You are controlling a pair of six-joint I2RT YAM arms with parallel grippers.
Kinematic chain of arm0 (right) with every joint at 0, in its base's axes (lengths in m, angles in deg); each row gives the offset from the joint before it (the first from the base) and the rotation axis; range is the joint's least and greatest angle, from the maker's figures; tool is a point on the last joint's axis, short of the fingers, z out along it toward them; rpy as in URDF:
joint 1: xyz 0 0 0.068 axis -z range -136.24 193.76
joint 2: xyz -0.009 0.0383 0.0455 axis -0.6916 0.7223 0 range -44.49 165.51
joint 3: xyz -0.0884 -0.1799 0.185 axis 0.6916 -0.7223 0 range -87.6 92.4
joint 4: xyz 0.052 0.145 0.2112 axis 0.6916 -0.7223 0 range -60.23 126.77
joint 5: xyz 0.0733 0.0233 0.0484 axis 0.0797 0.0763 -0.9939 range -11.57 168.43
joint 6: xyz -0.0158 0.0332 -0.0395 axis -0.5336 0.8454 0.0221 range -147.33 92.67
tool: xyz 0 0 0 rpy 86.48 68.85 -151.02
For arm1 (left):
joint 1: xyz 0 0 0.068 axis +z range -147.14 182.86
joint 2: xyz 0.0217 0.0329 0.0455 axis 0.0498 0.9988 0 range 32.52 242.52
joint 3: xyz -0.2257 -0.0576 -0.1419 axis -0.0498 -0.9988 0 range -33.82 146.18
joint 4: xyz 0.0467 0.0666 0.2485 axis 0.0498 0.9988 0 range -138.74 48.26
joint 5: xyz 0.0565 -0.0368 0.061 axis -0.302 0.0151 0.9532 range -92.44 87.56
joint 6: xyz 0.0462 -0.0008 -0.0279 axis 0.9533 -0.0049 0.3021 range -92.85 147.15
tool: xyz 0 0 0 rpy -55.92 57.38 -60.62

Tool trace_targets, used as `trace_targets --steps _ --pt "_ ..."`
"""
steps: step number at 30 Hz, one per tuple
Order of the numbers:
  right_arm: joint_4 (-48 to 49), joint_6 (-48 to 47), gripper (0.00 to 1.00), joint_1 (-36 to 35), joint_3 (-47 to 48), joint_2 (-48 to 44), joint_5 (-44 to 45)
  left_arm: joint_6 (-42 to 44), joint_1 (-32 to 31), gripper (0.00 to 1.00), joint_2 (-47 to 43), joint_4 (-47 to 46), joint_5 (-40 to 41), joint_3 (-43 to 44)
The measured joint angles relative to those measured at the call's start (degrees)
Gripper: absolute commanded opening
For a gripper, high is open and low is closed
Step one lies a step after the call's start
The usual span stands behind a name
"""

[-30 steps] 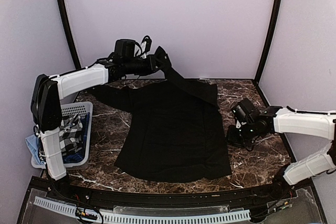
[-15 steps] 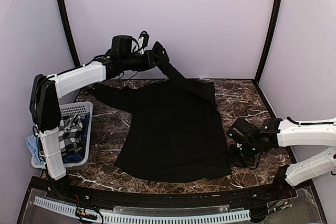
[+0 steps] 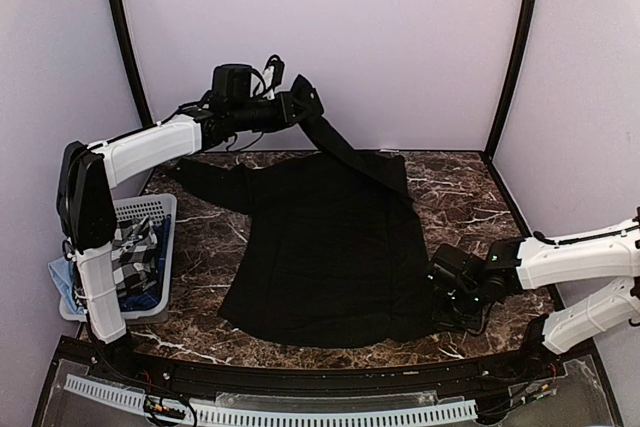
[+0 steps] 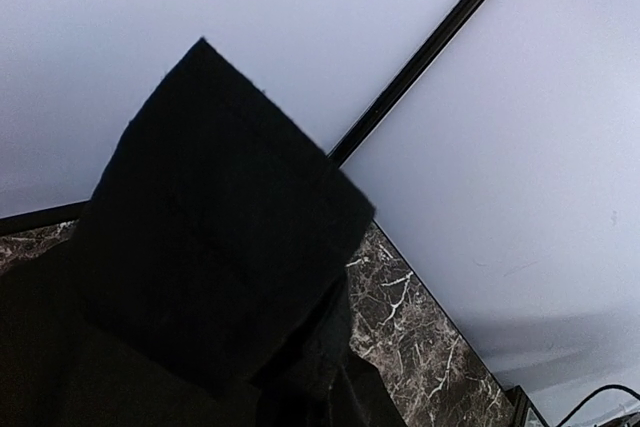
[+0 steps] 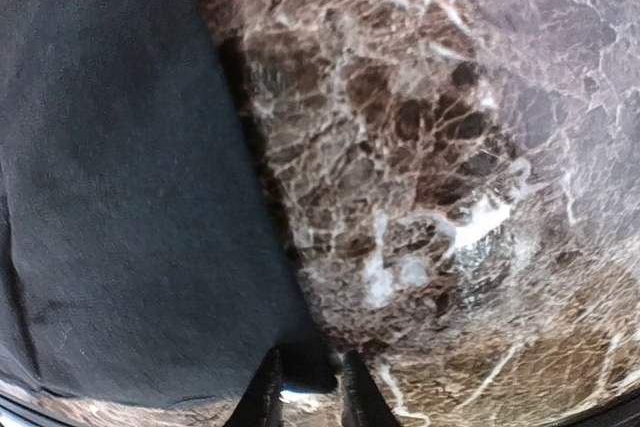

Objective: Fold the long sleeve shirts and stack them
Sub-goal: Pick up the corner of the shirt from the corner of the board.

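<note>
my left gripper: closed on the black shirt at a sleeve end, sleeve slanting down from it | my right gripper: fingers nearly together, hem corner between them, i cannot tell if pinched | shirt body: flat on table, left of right gripper

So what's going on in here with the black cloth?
Two robot arms are working on a black shirt spread on the marble table. The left gripper holds one sleeve up in the air above the table's far edge. The right gripper sits low at the shirt's near right corner; whether it has pinched the hem I cannot tell. The shirt is not folded yet.
</note>
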Motion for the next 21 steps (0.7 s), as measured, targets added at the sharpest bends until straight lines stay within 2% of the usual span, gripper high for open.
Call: trace_targets --steps 3,9,17,21 --pt "0.6 0.8 0.0 -0.1 -0.2 0.1 0.3 0.0 0.0 0.0 0.0 0.2 0.0 0.5" --pt "-2.6 1.3 0.0 1.0 -0.3 -2.2 1.6 -0.2 0.0 0.0 0.0 0.1 0.0 2.1" --pt "-11.1 0.7 0.0 8.6 0.5 -16.6 2.3 -2.9 -0.1 0.0 1.7 -1.0 -0.7 3.9" --pt "-14.8 -1.2 0.0 9.7 3.9 -16.9 3.5 -3.4 -0.5 0.0 3.7 -1.5 -0.7 5.8"
